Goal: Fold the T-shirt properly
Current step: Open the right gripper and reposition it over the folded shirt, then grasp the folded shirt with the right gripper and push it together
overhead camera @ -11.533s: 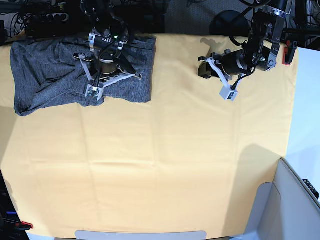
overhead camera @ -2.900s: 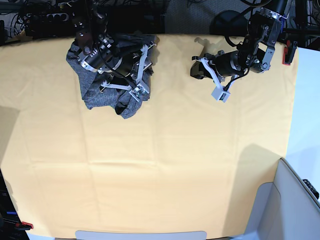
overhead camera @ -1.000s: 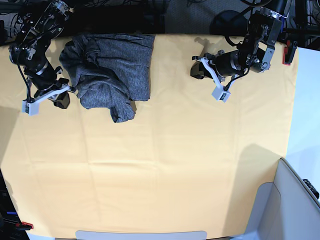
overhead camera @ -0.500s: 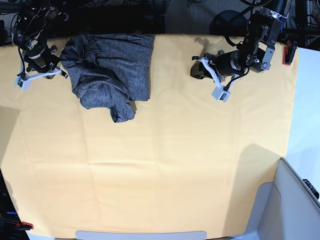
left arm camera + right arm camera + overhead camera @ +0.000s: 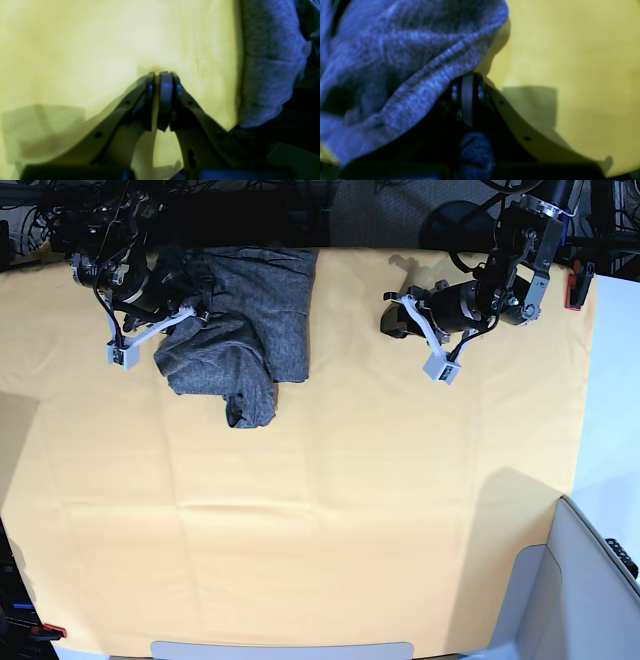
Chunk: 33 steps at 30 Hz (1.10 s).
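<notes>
I see a yellow cloth (image 5: 330, 510) spread over the whole tabletop, lightly creased. A small red object (image 5: 572, 290) sits at its far right edge. At the near right corner a pale grey bin (image 5: 585, 590) overlaps the cloth. Dark cables (image 5: 60, 220) run behind the far edge.

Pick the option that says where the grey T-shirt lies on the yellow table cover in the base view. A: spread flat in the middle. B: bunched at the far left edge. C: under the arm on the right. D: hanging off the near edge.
B: the T-shirt sits crumpled at the far left of the yellow table cover, beside the right hand.
</notes>
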Each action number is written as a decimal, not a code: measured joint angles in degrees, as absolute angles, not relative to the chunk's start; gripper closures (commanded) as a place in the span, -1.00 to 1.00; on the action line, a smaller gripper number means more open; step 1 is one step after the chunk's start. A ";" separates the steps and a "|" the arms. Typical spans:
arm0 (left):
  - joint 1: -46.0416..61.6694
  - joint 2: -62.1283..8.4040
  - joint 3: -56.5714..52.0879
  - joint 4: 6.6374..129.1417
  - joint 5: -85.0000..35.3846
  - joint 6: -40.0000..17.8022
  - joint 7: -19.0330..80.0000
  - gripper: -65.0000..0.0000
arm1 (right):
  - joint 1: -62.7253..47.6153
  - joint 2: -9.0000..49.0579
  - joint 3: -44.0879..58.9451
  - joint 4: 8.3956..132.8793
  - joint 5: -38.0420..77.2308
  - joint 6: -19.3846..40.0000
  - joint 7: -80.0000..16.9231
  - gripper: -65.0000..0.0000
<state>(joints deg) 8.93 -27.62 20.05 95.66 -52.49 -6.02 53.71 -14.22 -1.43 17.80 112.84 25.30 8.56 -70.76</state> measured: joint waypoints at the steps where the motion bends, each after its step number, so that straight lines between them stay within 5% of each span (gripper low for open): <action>1: 8.91 -27.62 20.05 95.66 -52.47 -6.02 53.78 0.88 | -14.52 -1.41 17.15 114.04 25.78 8.54 -70.94 1.00; 16: 8.91 -27.59 20.05 95.61 -51.40 -6.44 53.67 0.88 | -16.23 2.07 14.26 116.73 43.00 8.56 -70.85 1.00; 29: 8.88 -25.56 20.10 95.90 -45.60 -7.05 52.38 0.88 | -12.29 5.26 -11.49 116.71 44.62 8.47 -71.33 1.00; 33: 8.91 -25.56 20.10 95.90 -45.60 -7.05 52.40 0.88 | -10.98 6.68 -11.09 116.62 43.48 6.85 -70.83 1.00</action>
<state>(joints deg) 8.91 -25.56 20.10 95.90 -45.60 -7.05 52.40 -10.98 6.68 -11.09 116.62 43.48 6.85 -70.83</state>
